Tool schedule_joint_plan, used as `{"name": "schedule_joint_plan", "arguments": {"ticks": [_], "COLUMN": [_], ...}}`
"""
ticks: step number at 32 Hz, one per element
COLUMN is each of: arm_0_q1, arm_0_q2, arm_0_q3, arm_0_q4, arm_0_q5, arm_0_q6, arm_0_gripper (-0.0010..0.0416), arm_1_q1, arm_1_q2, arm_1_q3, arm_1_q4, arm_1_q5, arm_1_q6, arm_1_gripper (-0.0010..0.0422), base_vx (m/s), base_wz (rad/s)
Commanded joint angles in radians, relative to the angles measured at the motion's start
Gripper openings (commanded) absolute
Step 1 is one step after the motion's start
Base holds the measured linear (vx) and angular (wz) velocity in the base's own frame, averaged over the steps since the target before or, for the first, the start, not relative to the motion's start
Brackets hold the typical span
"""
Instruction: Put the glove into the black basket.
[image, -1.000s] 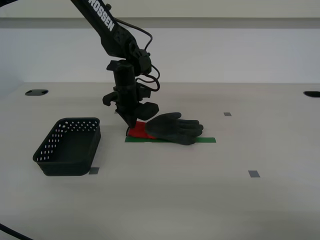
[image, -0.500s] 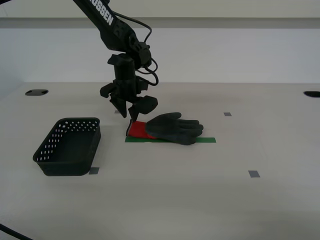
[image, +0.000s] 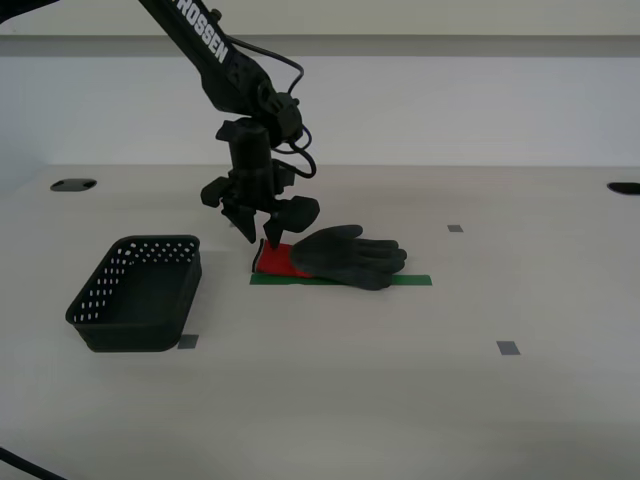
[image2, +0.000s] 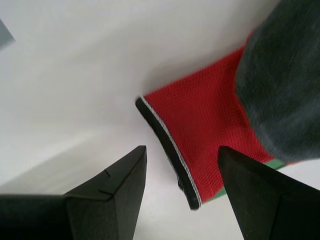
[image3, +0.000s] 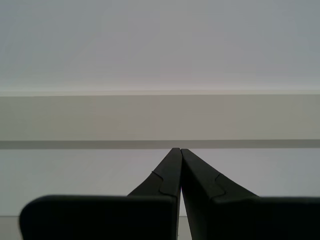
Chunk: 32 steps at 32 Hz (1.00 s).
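The glove is shown flat on the table, its red cuff over a green tape strip and straddled by my second gripper, jaws apart. The black basket is set well apart, toward the exterior view's left. My first gripper is seen with tips together, holding nothing.

glove knit cuff, seemingly rubbery palm

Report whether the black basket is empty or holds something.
Empty as far as shown: the black basket shows only dark interior, and the glove lies outside on the table.
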<state>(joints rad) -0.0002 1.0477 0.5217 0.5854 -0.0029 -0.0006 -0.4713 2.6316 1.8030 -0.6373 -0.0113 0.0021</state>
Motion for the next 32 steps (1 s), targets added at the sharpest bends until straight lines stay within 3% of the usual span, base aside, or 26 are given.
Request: {"name": "schedule_joint_plan", "arguments": {"ticks": [1, 7, 9, 13, 18, 19, 20, 32], "arm_0_q1": [0.0, 0.0, 0.0, 0.0, 0.0, 0.0, 0.0, 0.0], "arm_0_q2": [0.0, 0.0, 0.0, 0.0, 0.0, 0.0, 0.0, 0.0], "arm_0_q3": [0.001, 0.001, 0.001, 0.001, 0.001, 0.001, 0.001, 0.001], "arm_0_q4": [0.004, 0.005, 0.005, 0.005, 0.005, 0.005, 0.005, 0.005], "arm_0_q5": [0.0, 0.0, 0.0, 0.0, 0.0, 0.0, 0.0, 0.0], "arm_0_q6": [0.0, 0.0, 0.0, 0.0, 0.0, 0.0, 0.0, 0.0], "arm_0_gripper": [0.0001, 0.0001, 0.0001, 0.0001, 0.0001, 0.0001, 0.0, 0.0001], "arm_1_q1": [0.0, -0.008, -0.008, -0.01, -0.009, -0.009, -0.008, -0.007], "arm_1_q2": [0.014, 0.044, 0.048, 0.046, 0.047, 0.047, 0.047, -0.02], "arm_1_q3": [-0.002, -0.013, -0.01, 0.006, 0.015, 0.015, 0.015, 0.017], "arm_1_q4": [-0.004, 0.004, 0.003, 0.019, 0.017, 0.013, 0.011, -0.091], "arm_1_q5": [0.002, 0.032, 0.059, 0.053, 0.055, 0.055, 0.062, 0.058], "arm_1_q6": [-0.029, -0.042, -0.048, -0.048, -0.047, -0.042, -0.035, 0.021], "arm_1_gripper": [0.0192, 0.0192, 0.0192, 0.0178, 0.0084, 0.0027, 0.0004, -0.0002], "base_vx": [0.0, 0.0, 0.0, 0.0, 0.0, 0.0, 0.0, 0.0], "base_wz": [0.0, 0.0, 0.0, 0.0, 0.0, 0.0, 0.0, 0.0]}}
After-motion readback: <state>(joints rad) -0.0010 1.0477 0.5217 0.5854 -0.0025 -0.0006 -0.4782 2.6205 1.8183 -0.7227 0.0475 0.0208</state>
